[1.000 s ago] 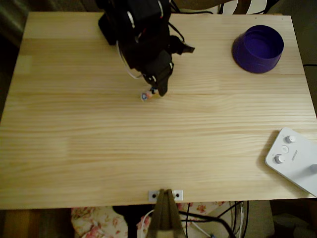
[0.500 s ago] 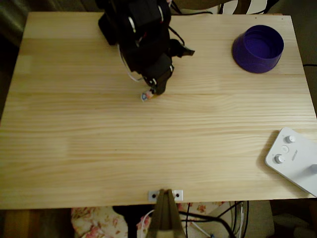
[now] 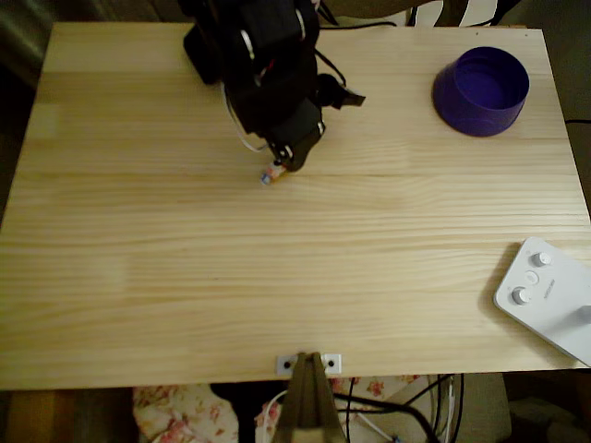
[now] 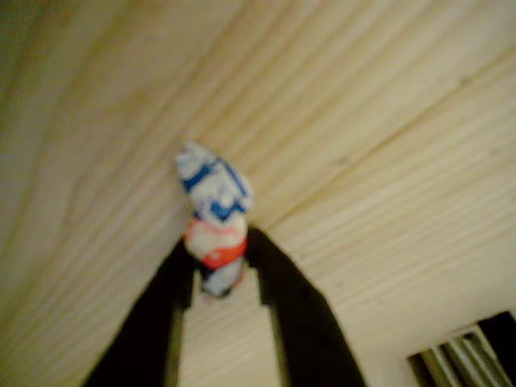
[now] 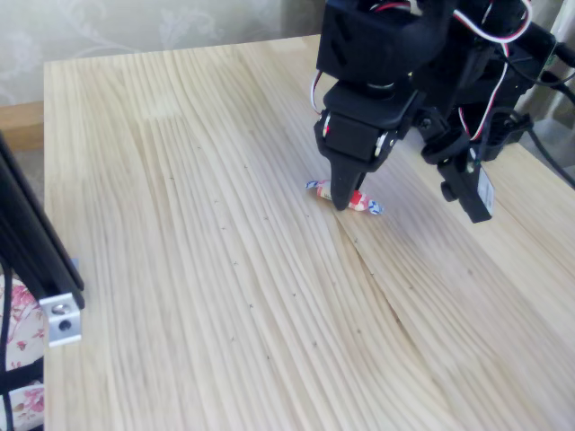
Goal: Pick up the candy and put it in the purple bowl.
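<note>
Light pine table of joined planks, grain running left to right in the overhead view. Purple bowl stands at the far right. Candy lies left of centre on the far half, well apart from the bowl. White device with round buttons rests at the near right edge, overhanging it.

you are working in dim, warm light; the wrist view is blurring the candy, and the overhead corners are darkening.
</note>
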